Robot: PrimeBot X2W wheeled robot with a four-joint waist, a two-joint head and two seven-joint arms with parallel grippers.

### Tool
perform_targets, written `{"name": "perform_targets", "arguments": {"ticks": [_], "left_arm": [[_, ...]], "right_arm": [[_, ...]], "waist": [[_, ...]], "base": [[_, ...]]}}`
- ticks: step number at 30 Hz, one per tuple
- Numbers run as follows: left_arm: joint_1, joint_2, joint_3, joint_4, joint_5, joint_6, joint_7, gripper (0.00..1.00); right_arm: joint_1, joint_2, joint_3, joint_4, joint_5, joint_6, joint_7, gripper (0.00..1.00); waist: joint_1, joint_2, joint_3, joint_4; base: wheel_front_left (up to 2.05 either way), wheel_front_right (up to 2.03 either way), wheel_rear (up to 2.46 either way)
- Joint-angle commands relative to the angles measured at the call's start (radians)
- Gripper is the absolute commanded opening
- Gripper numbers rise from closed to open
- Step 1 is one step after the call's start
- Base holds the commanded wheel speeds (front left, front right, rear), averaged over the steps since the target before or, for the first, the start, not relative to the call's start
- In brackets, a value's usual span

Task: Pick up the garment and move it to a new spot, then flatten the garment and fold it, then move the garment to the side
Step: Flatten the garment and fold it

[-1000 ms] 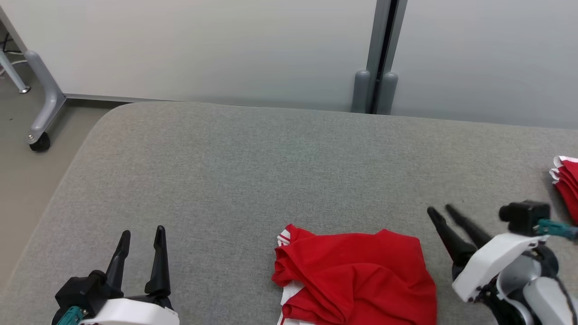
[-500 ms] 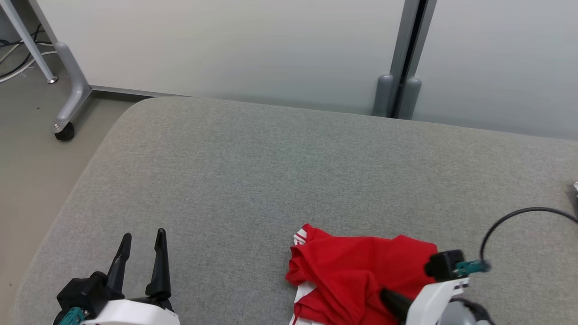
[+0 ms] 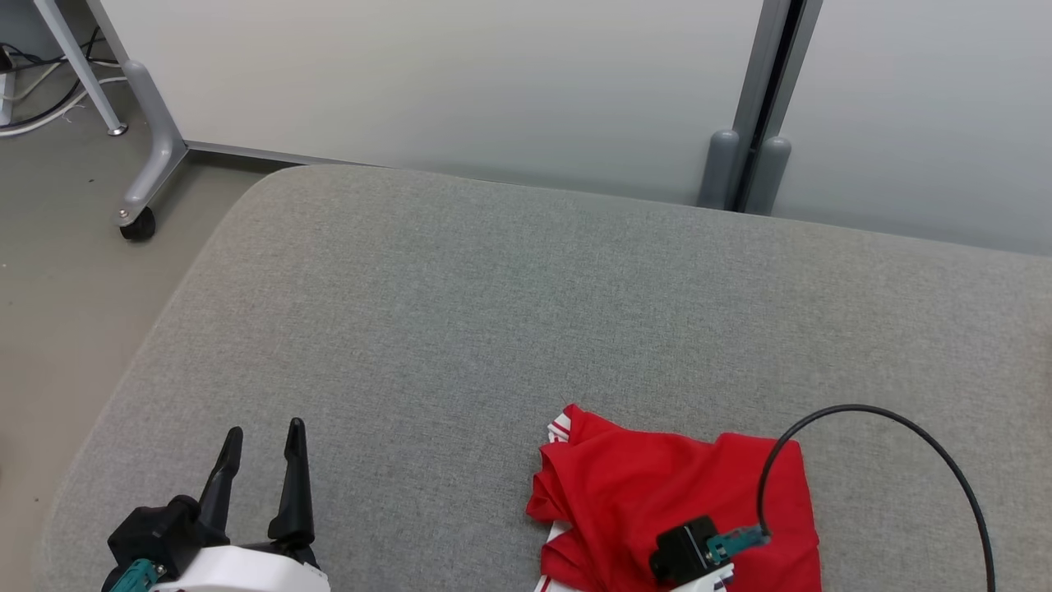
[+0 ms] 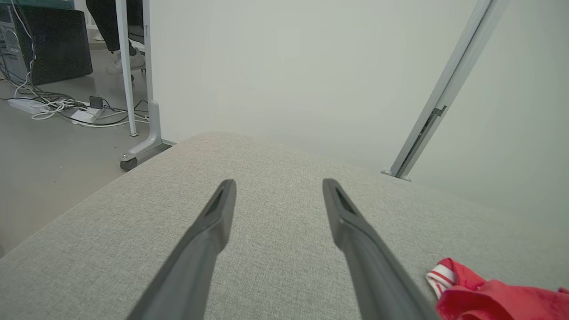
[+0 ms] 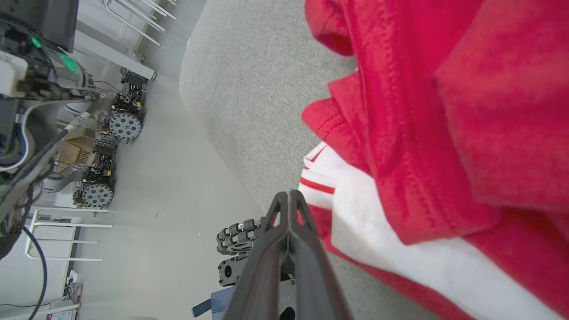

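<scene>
The garment (image 3: 682,485) is showing as soft red knit cloth, matt and faintly fuzzy, with stitched hems and white ribbed trim striped in red. The table (image 3: 493,312) under it is wearing a grey woven fabric, coarse-grained and dull. The left gripper (image 3: 265,429) is showing fingers (image 4: 213,231) of smooth matt black plastic; the right gripper (image 5: 289,194) is looking the same, slightly satin. A black cable (image 3: 859,408) at the near right is gleaming a little, rubbery. The far post (image 3: 760,82) is reading as painted grey metal, and the floor (image 3: 49,288) at the left is giving a smooth, low sheen
</scene>
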Motion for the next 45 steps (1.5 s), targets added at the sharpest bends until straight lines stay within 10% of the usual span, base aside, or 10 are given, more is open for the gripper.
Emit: {"name": "perform_targets", "arguments": {"ticks": [1, 10, 12, 15, 24, 33, 45], "left_arm": [[-0.012, 0.002, 0.004, 0.001, -0.007, 0.002, -0.004, 1.0], [0.009, 0.012, 0.012, -0.022, 0.004, 0.014, -0.005, 1.0], [0.015, 0.014, 0.014, -0.03, 0.006, 0.018, -0.005, 1.0], [0.018, 0.018, 0.016, -0.044, 0.01, 0.021, -0.005, 1.0], [0.029, 0.022, 0.026, -0.086, 0.01, 0.02, -0.006, 1.0], [0.019, -0.003, 0.048, -0.107, 0.032, -0.008, -0.006, 1.0], [0.029, -0.043, 0.096, -0.078, 0.084, -0.083, -0.006, 1.0]], "right_arm": [[-0.015, -0.008, 0.011, -0.013, 0.02, 0.001, -0.01, 0.0], [-0.082, -0.083, 0.007, -0.108, 0.07, 0.0, -0.149, 0.0], [-0.093, -0.121, -0.019, -0.126, 0.055, 0.0, -0.182, 0.25], [-0.108, -0.173, -0.07, -0.152, 0.033, 0.001, -0.229, 1.0], [-0.095, -0.261, -0.332, -0.179, -0.113, 0.0, -0.442, 1.0], [0.021, -0.159, -0.604, -0.135, -0.357, 0.0, -0.535, 1.0], [0.122, -0.06, -0.618, -0.036, -0.525, 0.0, -0.548, 1.0]], "waist": [[0.0, 0.0, -0.002, -0.001], [0.0, 0.0, -0.028, -0.036], [0.0, 0.0, -0.035, -0.047], [0.0, 0.0, -0.043, -0.063], [0.0, 0.0, -0.052, -0.124], [0.0, 0.0, -0.049, -0.179], [0.0, 0.0, -0.041, -0.231]], "base": [[0.0, 0.0, 0.0], [0.0, 0.0, 0.0], [0.0, 0.0, 0.0], [0.0, 0.0, 0.0], [0.0, 0.0, 0.0], [0.0, 0.0, 0.0], [0.0, 0.0, 0.0]]}}
